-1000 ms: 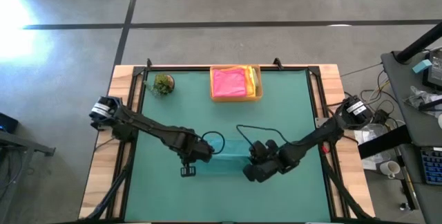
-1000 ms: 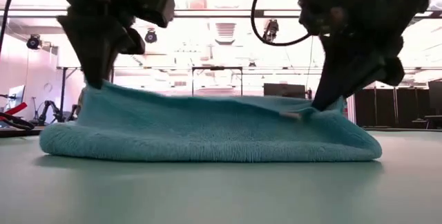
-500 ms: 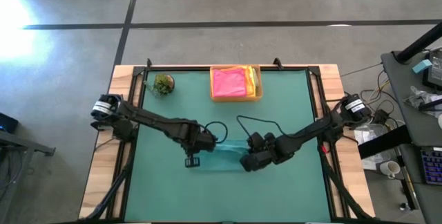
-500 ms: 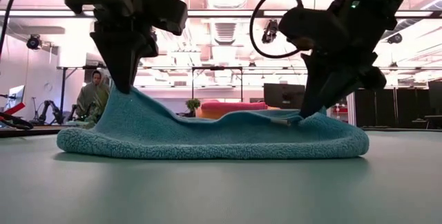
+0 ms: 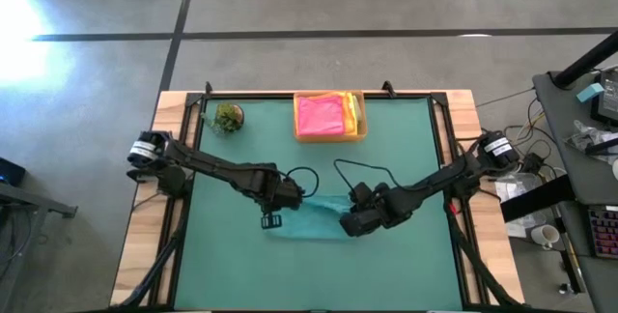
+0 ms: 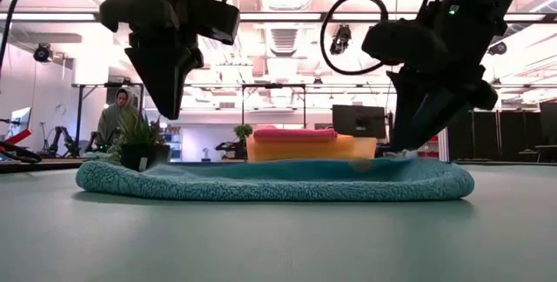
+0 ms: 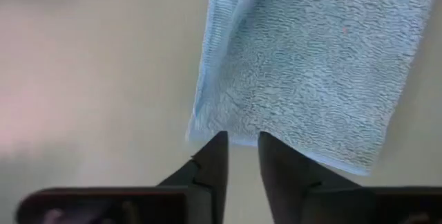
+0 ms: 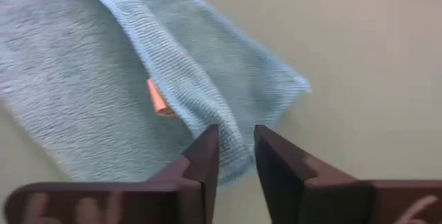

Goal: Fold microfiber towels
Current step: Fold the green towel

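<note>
Your teal towel (image 6: 278, 181) lies flat and folded at mid-counter (image 5: 241, 265). Your left end effector (image 6: 165, 108) hangs just above its one end, jaws narrowly parted, holding nothing. Your right end effector (image 6: 409, 138) stands over the other end, jaws likewise slightly apart, still at the cloth. Pink and yellow towels (image 5: 326, 116) rest in the tray (image 5: 330, 137).

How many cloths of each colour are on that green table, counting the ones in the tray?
Teal towel, flat between the grippers: 1
Pink towel, in the tray: 1
Yellow towel, edge showing beside the pink: 1
Total visible: 3; any hidden underneath cannot be counted.
</note>
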